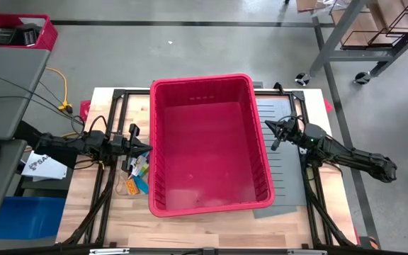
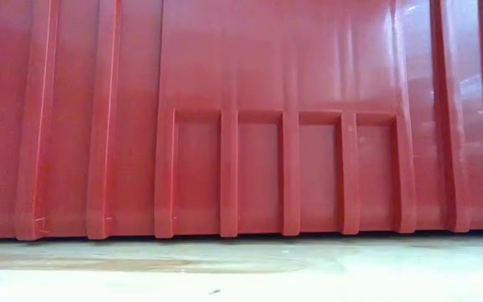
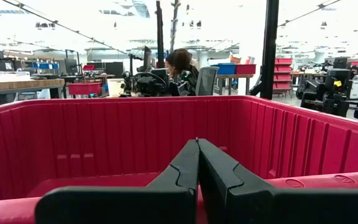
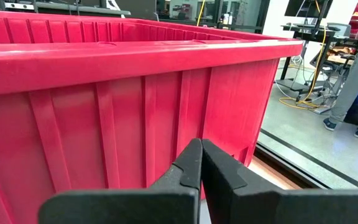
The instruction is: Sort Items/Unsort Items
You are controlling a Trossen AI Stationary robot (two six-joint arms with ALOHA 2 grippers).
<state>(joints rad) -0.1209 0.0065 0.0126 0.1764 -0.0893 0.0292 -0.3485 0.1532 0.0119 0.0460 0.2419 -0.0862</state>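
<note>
A large red bin (image 1: 211, 142) stands in the middle of the table and fills the low view (image 2: 241, 117). A small cluster of items (image 1: 139, 170), blue, yellow and orange pieces, lies on the wood left of the bin. My left gripper (image 1: 134, 136) hovers just left of the bin's left wall, above the cluster. It is shut (image 3: 197, 144) and points over the rim into the bin (image 3: 104, 137). My right gripper (image 1: 273, 132) is shut (image 4: 201, 144) beside the bin's right wall (image 4: 104, 81), above a grey mat (image 1: 283, 170).
Black frame rails (image 1: 112, 113) run along the table's left and right sides. The bin's inside shows no items. A person (image 3: 180, 65) sits in the room beyond the table, and another person's legs (image 4: 353, 74) stand off the table's side.
</note>
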